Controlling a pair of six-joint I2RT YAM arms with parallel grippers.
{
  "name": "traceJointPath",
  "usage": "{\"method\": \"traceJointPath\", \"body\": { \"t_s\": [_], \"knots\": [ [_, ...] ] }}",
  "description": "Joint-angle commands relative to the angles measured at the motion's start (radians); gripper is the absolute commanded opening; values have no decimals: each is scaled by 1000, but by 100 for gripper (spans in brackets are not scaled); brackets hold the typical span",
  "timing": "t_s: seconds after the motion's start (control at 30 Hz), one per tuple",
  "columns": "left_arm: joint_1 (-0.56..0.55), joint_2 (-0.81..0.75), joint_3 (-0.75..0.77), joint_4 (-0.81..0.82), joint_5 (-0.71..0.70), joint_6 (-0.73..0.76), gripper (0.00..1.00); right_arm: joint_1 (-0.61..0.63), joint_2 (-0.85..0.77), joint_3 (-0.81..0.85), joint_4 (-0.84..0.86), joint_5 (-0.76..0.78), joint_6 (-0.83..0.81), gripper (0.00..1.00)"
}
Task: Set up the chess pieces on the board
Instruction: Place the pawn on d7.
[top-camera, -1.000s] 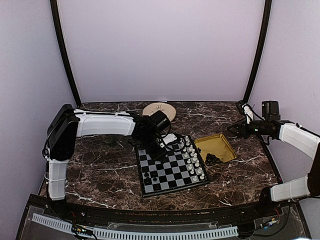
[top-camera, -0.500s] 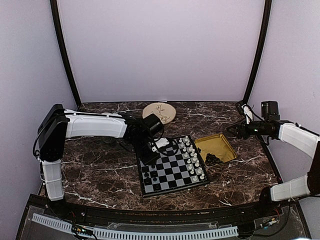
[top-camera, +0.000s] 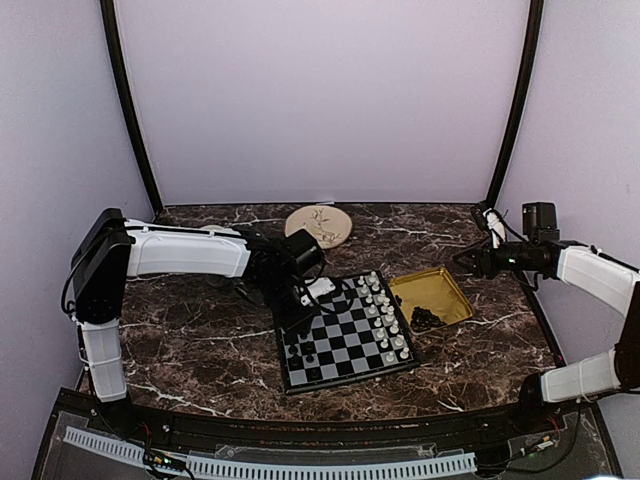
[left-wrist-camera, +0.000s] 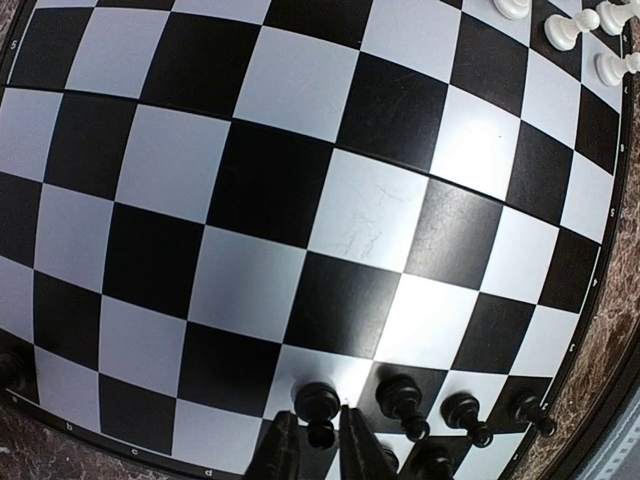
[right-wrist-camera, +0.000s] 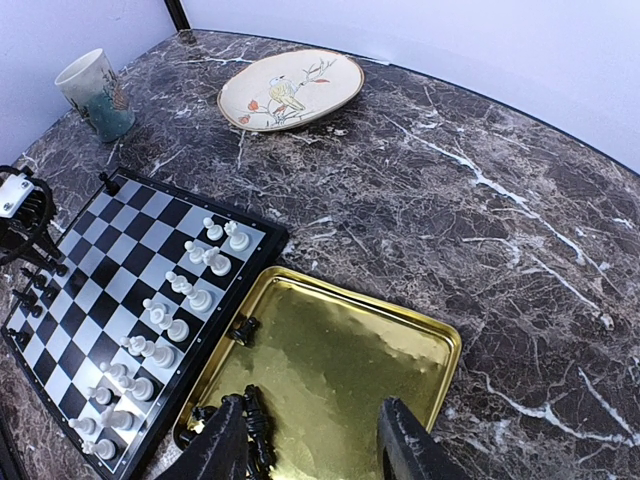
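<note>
Left gripper, cut off at frame bottom, straddles a black pawn narrowly at the board's left edge; grip unclear. Right gripper wide, empty, near tray; black pieces part hidden.

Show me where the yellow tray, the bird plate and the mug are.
yellow tray (right-wrist-camera: 345, 365), right wrist view, bare part of floor.
bird plate (right-wrist-camera: 290, 88), right wrist view, painted centre.
mug (right-wrist-camera: 97, 97), right wrist view, side wall.
</note>
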Motion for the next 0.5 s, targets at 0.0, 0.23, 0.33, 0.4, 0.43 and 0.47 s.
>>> {"method": "traceJointPath", "body": {
  "t_s": [0.0,0.23,0.33,0.4,0.43,0.47],
  "knots": [
    [-5,-48,-9,-4,-1,-9,18,-3,-4,-10,24,-14,-8,44],
    [-5,-48,-5,0,-1,-9,18,-3,-4,-9,23,-16,-9,44],
    [-5,-44,-4,1,6,-7,14,-4,-1,-10,23,-18,-11,44],
    [-5,-40,-3,3,13,-7,11,-4,0,-9,22,-17,-11,44],
    [-5,-39,-4,5,16,-8,10,-4,-1,-10,22,-17,-12,44],
    [-5,-38,-3,7,19,-7,10,-4,-2,-9,22,-15,-12,44]
  ]
}}
